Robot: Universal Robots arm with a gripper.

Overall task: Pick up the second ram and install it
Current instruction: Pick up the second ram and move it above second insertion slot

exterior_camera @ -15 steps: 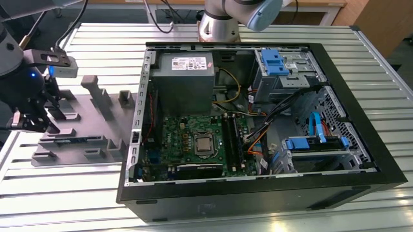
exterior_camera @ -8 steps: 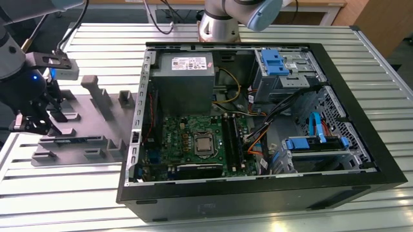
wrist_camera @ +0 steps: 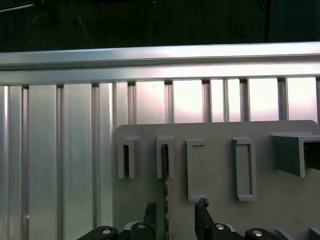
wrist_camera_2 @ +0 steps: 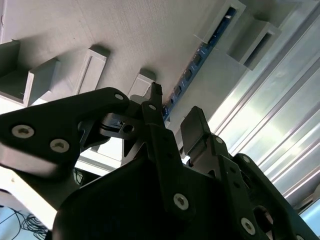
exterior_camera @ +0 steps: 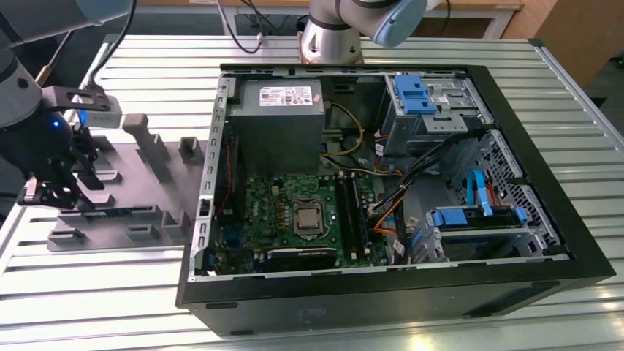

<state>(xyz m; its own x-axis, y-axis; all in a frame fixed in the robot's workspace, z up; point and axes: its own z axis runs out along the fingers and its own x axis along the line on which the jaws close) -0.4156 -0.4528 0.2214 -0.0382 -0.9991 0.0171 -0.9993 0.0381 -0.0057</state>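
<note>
**Q:** What was the gripper (wrist_camera: 175, 206) doing when the shutter fell?

**A:** It hung low over the grey holder tray (exterior_camera: 180, 190) at the exterior view's left, its two black fingers (wrist_camera: 201, 207) parted by a clear gap. In both wrist views the second ram (wrist_camera_2: 192, 70) ran through that gap, nearer one finger than the other. The fingers gripped nothing. Whether either brushed the board could not be told.

**Q:** And the ram itself?

**A:** It stood on its long edge in the tray, a thin blue stick seated in narrow slots between raised blocks, not yet lifted.

**Q:** Why on edge?

**A:** Most likely so that the fingers could come down on both of its flat faces, which was how the gripper was lined up.

**Q:** And the computer?

**A:** The black desktop case (exterior_camera: 390, 296) lay on its side at the centre of the exterior view, panel off, on the slatted aluminium table (exterior_camera: 156, 88). That put the green motherboard (exterior_camera: 283, 197) face up and its long black memory slots (exterior_camera: 348, 212) open from above, well apart from the tray. Whether a slot already held a stick could not be made out.
</note>
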